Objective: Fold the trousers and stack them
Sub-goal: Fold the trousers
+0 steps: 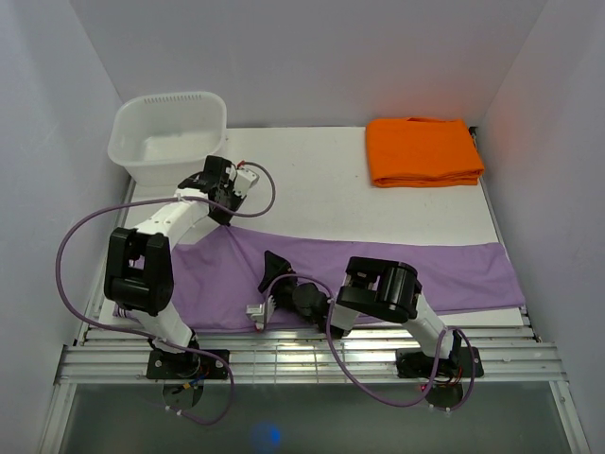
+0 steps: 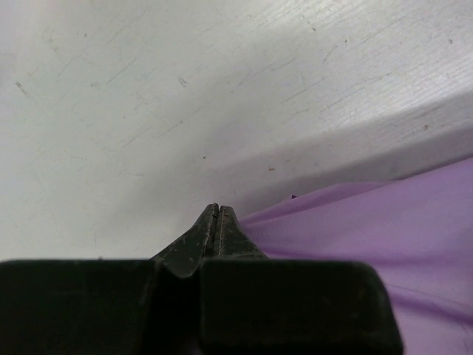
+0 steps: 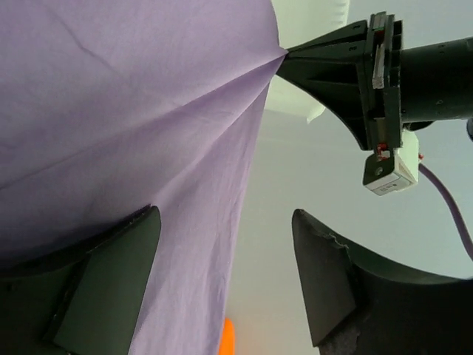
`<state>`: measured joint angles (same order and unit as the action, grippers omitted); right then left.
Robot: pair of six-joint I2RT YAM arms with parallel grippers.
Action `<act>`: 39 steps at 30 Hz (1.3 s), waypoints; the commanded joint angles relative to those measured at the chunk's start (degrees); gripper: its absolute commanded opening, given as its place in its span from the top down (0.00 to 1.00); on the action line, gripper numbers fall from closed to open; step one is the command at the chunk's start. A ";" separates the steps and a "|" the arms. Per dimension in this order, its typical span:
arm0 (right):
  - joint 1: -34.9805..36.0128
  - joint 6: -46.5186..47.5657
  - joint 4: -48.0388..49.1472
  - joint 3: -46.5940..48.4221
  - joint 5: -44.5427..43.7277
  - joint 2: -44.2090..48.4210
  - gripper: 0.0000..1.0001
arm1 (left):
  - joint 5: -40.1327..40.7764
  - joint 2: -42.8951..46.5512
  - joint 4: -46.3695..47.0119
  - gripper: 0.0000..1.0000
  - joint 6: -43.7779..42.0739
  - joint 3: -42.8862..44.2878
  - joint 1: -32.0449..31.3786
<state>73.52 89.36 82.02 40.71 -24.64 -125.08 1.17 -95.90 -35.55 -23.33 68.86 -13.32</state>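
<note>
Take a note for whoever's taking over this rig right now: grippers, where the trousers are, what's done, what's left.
Left gripper: shut on the trousers, pinching their far edge into a small peak.
Right gripper: open over the left part of the cloth, holding nothing.
Trousers: spread lengthwise across the near side of the table, folded in half, leg over leg.
Orange folded cloth: far right corner.
Done: the lengthwise fold, one edge gripped.
Left: the rest of the folding, then the stacking.
</note>
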 commanded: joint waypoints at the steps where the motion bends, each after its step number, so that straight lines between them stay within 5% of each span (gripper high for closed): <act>1: 0.40 -4.88 -18.45 0.23 -1.37 1.14 0.22 | 2.18 -0.69 4.96 0.87 -2.68 4.08 1.54; 5: -0.56 -13.32 -29.79 5.67 -2.16 6.76 0.15 | 2.08 0.88 5.67 0.44 -0.67 8.47 1.98; 8: -2.58 -20.17 -40.12 11.47 -1.81 12.82 0.06 | -1.41 2.03 0.77 0.35 2.23 14.44 4.96; 13: -8.11 -34.05 -65.71 22.47 5.46 23.10 0.03 | -13.20 2.90 -17.16 0.35 3.91 20.61 13.65; 21: -28.15 -47.09 -113.14 31.71 32.00 30.07 0.10 | -17.26 13.88 -32.82 0.37 -5.22 1.59 23.16; 26: -41.22 -49.46 -125.60 28.13 42.65 30.59 0.10 | -12.25 14.52 -29.50 0.38 -6.02 -10.31 27.29; 30: -47.66 -49.37 -129.56 22.50 43.45 31.47 0.10 | -6.46 9.69 -17.58 0.40 -6.29 -14.89 28.09; 39: -61.30 -51.13 -127.91 18.61 37.83 28.32 0.08 | -2.84 -13.69 -10.77 0.43 -2.42 5.39 37.40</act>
<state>13.72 39.62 -45.41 58.41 13.69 -95.35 -3.57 -105.43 -57.39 -26.17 68.75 20.32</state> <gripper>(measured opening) 0.921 0.572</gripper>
